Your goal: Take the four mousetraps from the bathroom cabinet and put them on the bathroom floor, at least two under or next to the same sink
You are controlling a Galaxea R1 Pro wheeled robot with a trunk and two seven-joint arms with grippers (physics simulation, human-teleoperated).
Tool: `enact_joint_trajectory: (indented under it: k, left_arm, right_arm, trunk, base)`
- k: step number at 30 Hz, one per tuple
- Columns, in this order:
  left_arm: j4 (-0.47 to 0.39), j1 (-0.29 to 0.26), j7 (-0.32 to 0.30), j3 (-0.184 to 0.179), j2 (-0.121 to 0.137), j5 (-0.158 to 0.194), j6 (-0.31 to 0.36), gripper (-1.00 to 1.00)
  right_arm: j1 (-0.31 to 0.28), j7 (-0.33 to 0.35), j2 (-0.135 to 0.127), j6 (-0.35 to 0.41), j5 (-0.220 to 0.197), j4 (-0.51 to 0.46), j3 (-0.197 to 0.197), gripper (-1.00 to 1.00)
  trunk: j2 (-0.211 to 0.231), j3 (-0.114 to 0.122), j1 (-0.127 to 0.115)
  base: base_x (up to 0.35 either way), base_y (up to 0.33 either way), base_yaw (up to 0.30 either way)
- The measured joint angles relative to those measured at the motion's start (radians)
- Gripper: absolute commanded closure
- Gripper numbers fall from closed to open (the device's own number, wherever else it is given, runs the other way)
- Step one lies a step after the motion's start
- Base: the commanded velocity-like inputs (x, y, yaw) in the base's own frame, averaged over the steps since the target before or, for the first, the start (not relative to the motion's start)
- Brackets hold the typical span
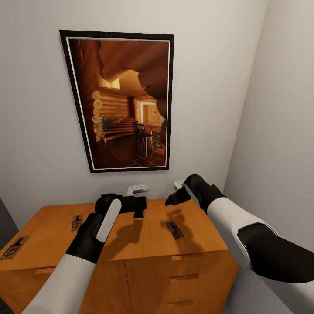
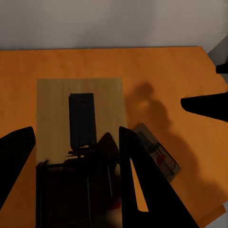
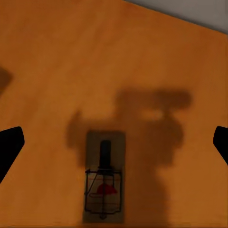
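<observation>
The orange-brown cabinet (image 1: 144,244) stands against the wall, with mousetraps lying flat on its top. One mousetrap (image 1: 76,222) lies left of centre, another (image 1: 14,247) at the left edge, and a third (image 1: 175,230) toward the right. My left gripper (image 1: 138,208) hovers over the back middle of the top, shut on a further mousetrap (image 2: 80,123) held flat between its fingers (image 2: 137,180). My right gripper (image 1: 171,201) hangs open above the right-hand mousetrap (image 3: 105,183), fingers spread wide and clear of it.
A large framed picture (image 1: 122,100) hangs on the wall behind the cabinet. White parts of my grippers show just above the cabinet's back edge. A side wall (image 1: 279,131) closes in on the right. The cabinet front has drawers (image 1: 183,279).
</observation>
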Motion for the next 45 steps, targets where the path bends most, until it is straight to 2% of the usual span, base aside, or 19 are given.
enact_joint_trajectory:
  k: [5,9,15,18,27,32,34,40,45]
  left_arm:
    - [0.000,0.000,0.000,0.001,0.001,0.000,0.000,1.00]
    - [0.000,0.000,0.000,0.017,0.003,-0.001,0.000,1.00]
    - [0.002,0.000,-0.001,0.032,0.027,-0.002,0.000,1.00]
    - [0.002,0.000,-0.001,0.033,0.031,-0.002,0.001,1.00]
    - [0.006,0.000,-0.002,0.032,0.031,-0.002,0.001,1.00]
    - [0.006,0.000,-0.002,0.032,0.032,-0.003,0.000,1.00]
    - [0.007,0.000,-0.002,0.032,0.032,-0.003,0.000,1.00]
    - [0.008,0.000,-0.002,0.032,0.031,-0.003,0.000,1.00]
    - [0.010,0.000,-0.002,0.031,0.031,-0.003,0.000,1.00]
  right_arm:
    - [0.000,0.003,0.000,-0.002,-0.002,0.036,0.000,-1.00]
    - [0.000,0.004,0.001,-0.003,-0.004,0.045,0.000,-1.00]
    - [0.000,0.004,0.001,-0.003,-0.006,0.056,-0.001,-1.00]
    - [0.000,0.004,0.001,-0.003,-0.006,0.062,-0.001,-1.00]
    - [0.000,0.004,0.001,-0.003,-0.006,0.078,-0.001,-1.00]
    - [0.000,0.007,0.001,-0.004,-0.007,0.090,-0.001,-1.00]
    - [0.000,0.022,0.001,-0.004,-0.007,0.094,-0.001,-1.00]
    - [0.000,0.120,0.001,-0.003,-0.005,0.103,0.000,-1.00]
    - [0.000,0.139,0.001,-0.005,-0.004,0.113,0.000,-1.00]
  trunk:
    - [0.000,0.000,0.000]
    - [0.000,0.000,0.000]
    - [0.000,0.000,0.000]
    - [0.000,0.000,0.000]
    - [-0.063,-0.028,0.034]
    - [-0.063,-0.028,0.035]
    - [-0.063,-0.028,0.035]
    - [-0.063,-0.028,0.035]
    - [-0.063,-0.028,0.035]
  base:
    - [0.000,0.000,0.000]
    - [0.000,0.000,0.000]
    - [0.000,0.000,0.000]
    - [0.000,0.000,0.000]
    - [0.000,0.000,0.000]
    - [0.000,0.000,0.000]
    - [0.000,0.000,0.000]
    - [0.000,0.000,0.000]
    - [0.000,0.000,0.000]
